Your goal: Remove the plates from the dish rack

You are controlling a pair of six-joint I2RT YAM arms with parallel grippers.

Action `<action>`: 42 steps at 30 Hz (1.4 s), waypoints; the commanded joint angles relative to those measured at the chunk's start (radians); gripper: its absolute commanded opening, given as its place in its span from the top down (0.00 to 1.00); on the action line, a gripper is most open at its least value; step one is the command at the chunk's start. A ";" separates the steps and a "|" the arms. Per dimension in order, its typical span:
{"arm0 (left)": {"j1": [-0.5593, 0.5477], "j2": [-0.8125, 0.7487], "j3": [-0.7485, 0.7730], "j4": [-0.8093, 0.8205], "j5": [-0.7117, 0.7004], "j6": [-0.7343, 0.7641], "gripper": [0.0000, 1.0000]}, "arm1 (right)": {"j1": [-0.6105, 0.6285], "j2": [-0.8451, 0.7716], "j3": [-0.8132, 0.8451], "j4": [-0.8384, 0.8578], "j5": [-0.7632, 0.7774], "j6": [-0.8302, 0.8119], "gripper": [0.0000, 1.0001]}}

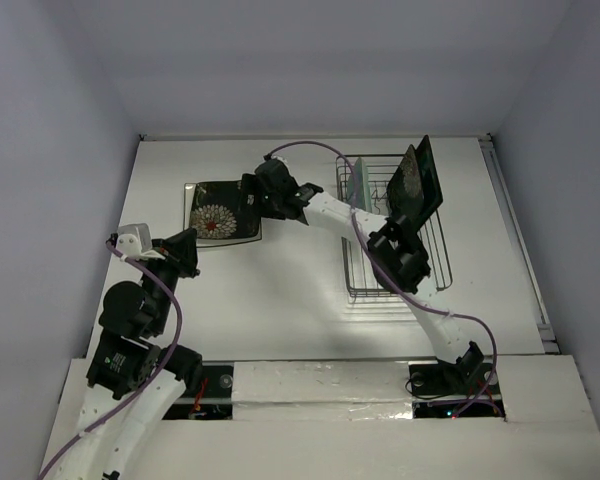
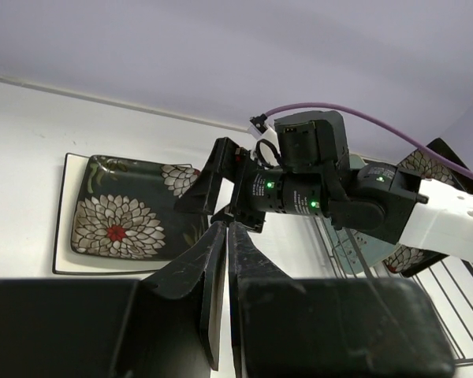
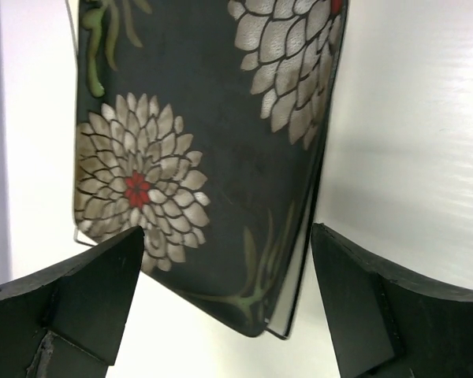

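- The black flowered plate (image 3: 197, 142) lies flat between the spread fingers of the right hand (image 3: 227, 235). It rests on a white plate (image 2: 59, 236), whose rim shows along its edges.
- The right hand is opened wide, with one finger (image 3: 87, 299) off each side of the plate's near corner. A gap shows on both sides, and it has hold of nothing.
- The dish rack (image 1: 362, 270) stands behind the right hand, back along its arm, well apart from the two stacked plates.
- In the rack, a second flowered plate (image 1: 418, 182) stands upright and leaning at the side farthest from the right hand.
- A pale green plate (image 1: 357, 185) stands on edge at the side of the rack nearest that hand.
- The left hand (image 2: 225, 232) has its fingers pressed together with nothing between them. It hangs just beside the stacked plates, pointing toward the right hand across from it.
- The stacked plates and the rack rest on a white table (image 1: 280, 300).
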 commanded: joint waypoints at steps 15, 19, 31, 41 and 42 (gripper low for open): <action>0.006 -0.073 -0.004 0.043 0.003 -0.001 1.00 | -0.285 -0.977 -0.620 -0.235 0.450 -0.353 1.00; -0.003 -0.093 -0.004 0.044 0.003 -0.001 1.00 | -0.382 -1.091 -0.651 -0.366 0.498 -0.402 0.98; -0.012 -0.104 -0.007 0.046 0.003 -0.002 0.88 | -0.478 -0.893 -0.454 -0.568 0.489 -0.510 0.49; -0.012 -0.101 -0.006 0.044 0.003 0.001 0.88 | -0.521 -0.671 -0.334 -0.585 0.475 -0.574 0.59; -0.012 -0.101 -0.006 0.044 0.003 0.001 0.88 | -0.521 -0.656 -0.323 -0.588 0.475 -0.576 0.60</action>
